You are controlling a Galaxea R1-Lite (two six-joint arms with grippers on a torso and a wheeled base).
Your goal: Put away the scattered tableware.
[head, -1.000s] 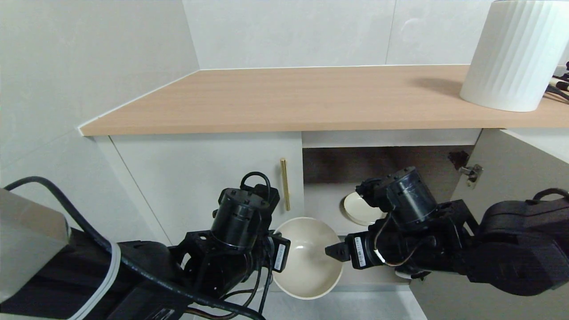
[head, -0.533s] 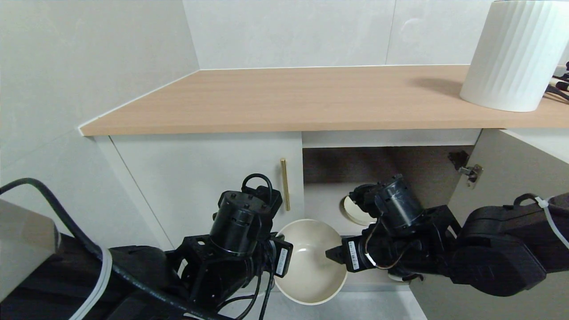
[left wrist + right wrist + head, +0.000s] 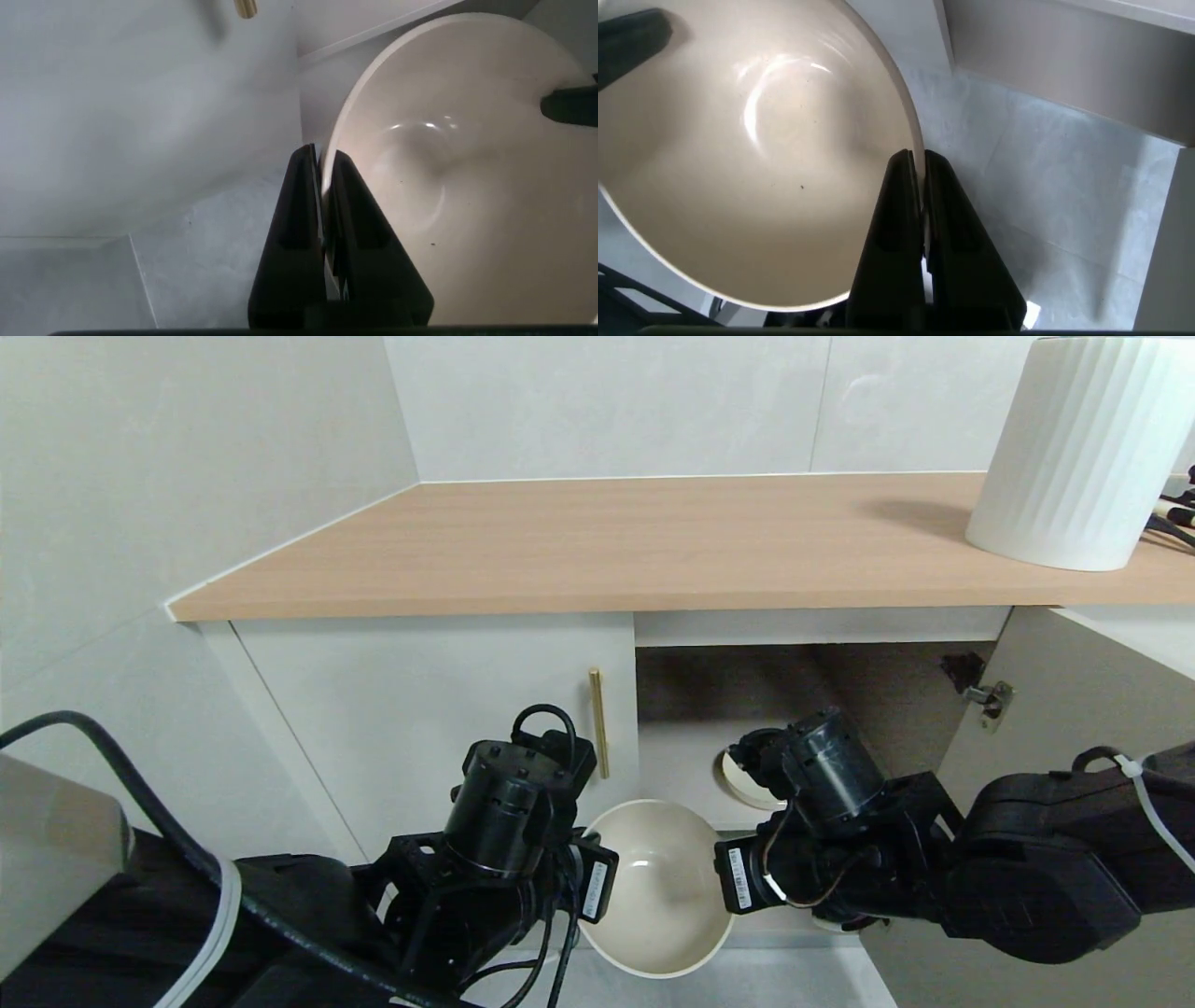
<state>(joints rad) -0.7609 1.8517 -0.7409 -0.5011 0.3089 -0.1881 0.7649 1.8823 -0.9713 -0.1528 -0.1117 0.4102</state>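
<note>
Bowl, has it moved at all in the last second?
Yes. The bowl has shifted slightly lower and rightward, away from the gold door handle.

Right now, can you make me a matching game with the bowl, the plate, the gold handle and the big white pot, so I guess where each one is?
Things:
1. bowl
2. plate
3. gold handle
4. white ribbed pot

Places:
A. inside the open cupboard
B. standing on the wooden counter
C. gripped by its rim between the left gripper and the right gripper
D. fixed on the shut cupboard door

Pairs: 1-C, 2-A, 3-D, 4-B.
</note>
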